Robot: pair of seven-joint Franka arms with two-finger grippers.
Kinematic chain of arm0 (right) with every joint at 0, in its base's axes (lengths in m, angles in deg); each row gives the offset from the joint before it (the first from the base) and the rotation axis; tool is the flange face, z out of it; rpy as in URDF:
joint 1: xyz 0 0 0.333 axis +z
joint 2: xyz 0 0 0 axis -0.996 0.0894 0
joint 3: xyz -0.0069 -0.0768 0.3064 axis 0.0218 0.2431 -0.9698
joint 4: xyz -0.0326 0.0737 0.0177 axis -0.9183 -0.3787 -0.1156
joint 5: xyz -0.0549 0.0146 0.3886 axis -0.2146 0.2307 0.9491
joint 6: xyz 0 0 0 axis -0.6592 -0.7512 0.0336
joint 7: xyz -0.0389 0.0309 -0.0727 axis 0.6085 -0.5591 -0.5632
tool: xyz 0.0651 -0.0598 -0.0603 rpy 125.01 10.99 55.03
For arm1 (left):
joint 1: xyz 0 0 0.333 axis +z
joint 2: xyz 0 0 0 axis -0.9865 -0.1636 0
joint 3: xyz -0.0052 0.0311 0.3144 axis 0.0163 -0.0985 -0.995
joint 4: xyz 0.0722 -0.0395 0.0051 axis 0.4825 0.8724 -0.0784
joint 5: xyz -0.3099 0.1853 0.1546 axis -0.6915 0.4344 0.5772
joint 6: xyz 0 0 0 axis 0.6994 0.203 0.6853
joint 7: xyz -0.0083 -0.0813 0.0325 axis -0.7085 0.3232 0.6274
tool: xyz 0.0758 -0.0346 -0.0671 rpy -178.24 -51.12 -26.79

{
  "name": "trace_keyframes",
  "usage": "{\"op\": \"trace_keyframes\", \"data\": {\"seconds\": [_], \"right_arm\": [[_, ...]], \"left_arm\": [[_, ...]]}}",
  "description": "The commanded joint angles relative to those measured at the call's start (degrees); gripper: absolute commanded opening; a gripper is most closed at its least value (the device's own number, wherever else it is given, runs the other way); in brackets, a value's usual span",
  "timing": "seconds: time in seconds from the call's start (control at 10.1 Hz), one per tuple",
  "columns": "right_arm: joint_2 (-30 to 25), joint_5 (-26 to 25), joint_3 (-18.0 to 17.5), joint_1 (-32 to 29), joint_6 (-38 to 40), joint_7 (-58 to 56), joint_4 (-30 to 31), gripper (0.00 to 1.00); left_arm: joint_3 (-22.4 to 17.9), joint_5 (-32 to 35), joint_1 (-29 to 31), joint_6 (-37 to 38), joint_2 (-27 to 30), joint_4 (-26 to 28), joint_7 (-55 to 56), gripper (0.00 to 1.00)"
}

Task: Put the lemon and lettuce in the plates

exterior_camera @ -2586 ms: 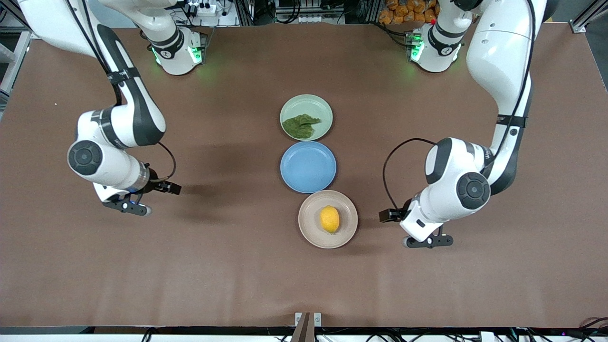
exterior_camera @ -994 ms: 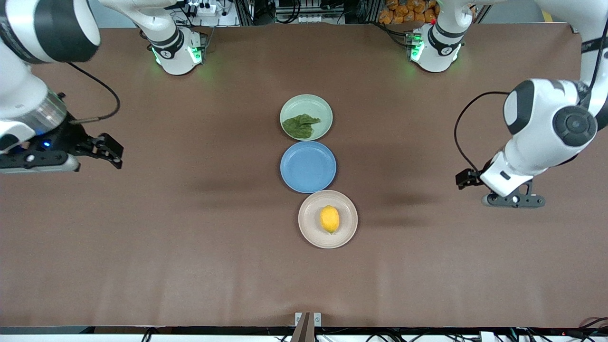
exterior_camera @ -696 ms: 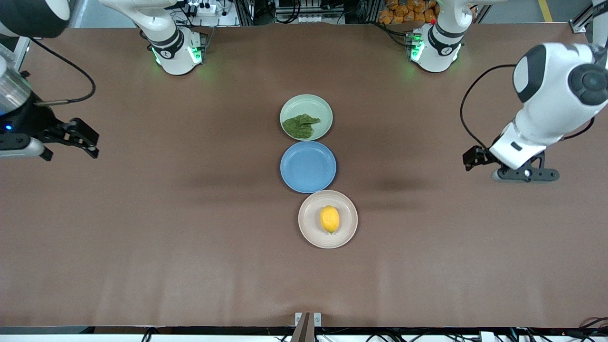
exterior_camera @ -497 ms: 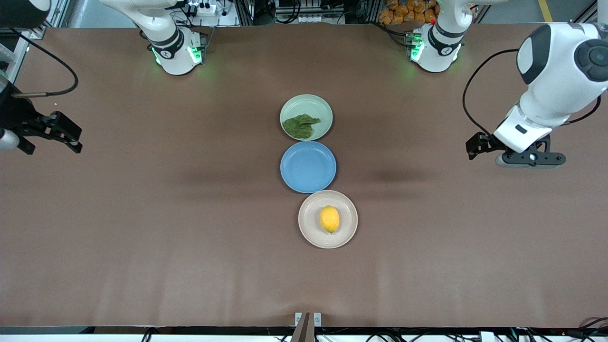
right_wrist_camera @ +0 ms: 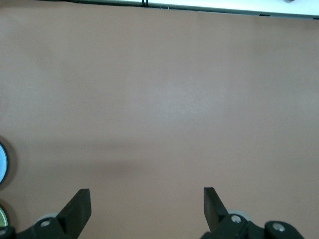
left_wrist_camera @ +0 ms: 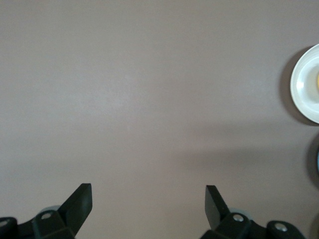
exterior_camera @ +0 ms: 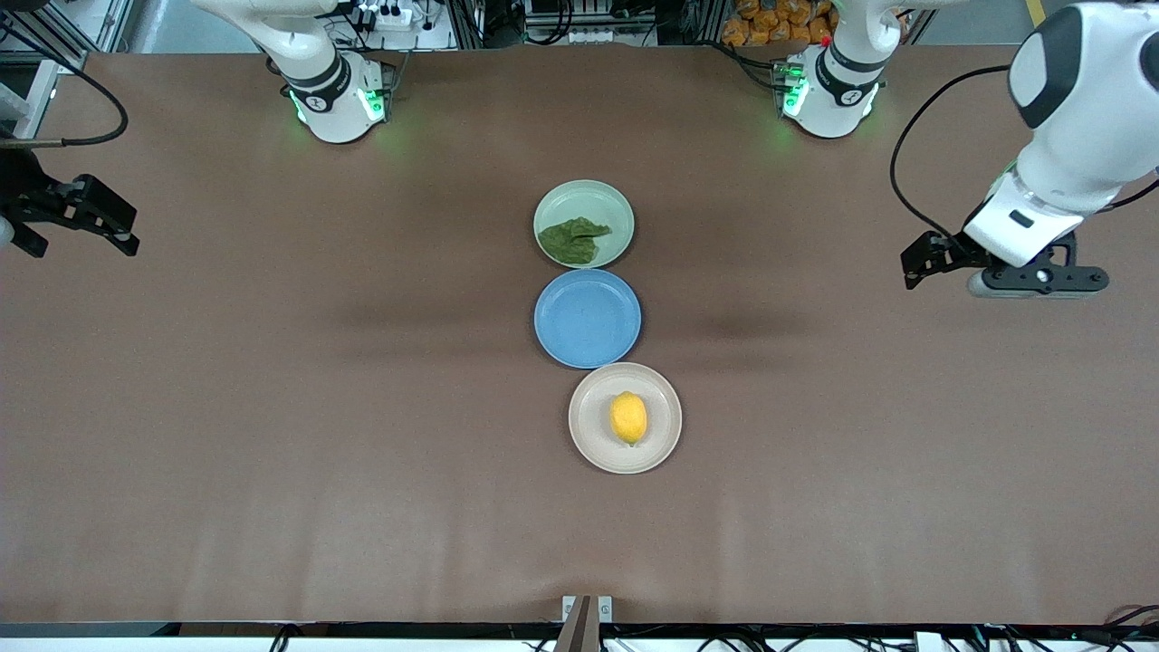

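The lemon lies in the middle of the beige plate, which sits nearest the front camera of the three plates lined up at the centre of the counter. The lettuce rests in the mint green plate, the plate farthest from that camera, with the leaf lying toward the edge that faces the blue plate. The blue plate sits between the two, just beside each of them. My left tool hangs in the air over bare counter toward the left arm's end of the table, well apart from the plates; its fingers stand wide apart with nothing between them, and the rim of the beige plate shows at the edge of my left wrist view. My right tool hangs over the counter toward the right arm's end, its fingers likewise spread and holding nothing, brown counter beneath them.
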Motion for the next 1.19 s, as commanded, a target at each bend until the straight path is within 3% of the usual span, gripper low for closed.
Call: {"op": "trace_keyframes", "data": {"seconds": [0.0, 0.3, 0.5, 1.09], "right_arm": [[-0.71, 5.98, 2.16, -0.23, 1.84, 0.29, 0.41, 1.00], [-1.06, 7.08, 3.15, 0.04, 3.08, 0.11, 0.32, 1.00], [-1.06, 6.55, 3.15, 0.04, 3.69, 0.11, 0.23, 1.00], [-1.15, 6.20, 3.33, 0.04, 4.48, -0.06, 0.14, 1.00]], "left_arm": [[-0.08, -1.38, 0.03, 5.37, -0.04, -5.20, -0.49, 1.00], [-0.08, -1.30, 0.03, 15.90, -2.05, -15.20, -0.41, 1.00], [0.09, -1.38, 0.11, 19.10, -3.82, -19.97, -0.49, 1.00], [0.18, -1.47, 0.20, 15.95, -6.20, -21.30, -1.55, 1.00]]}}
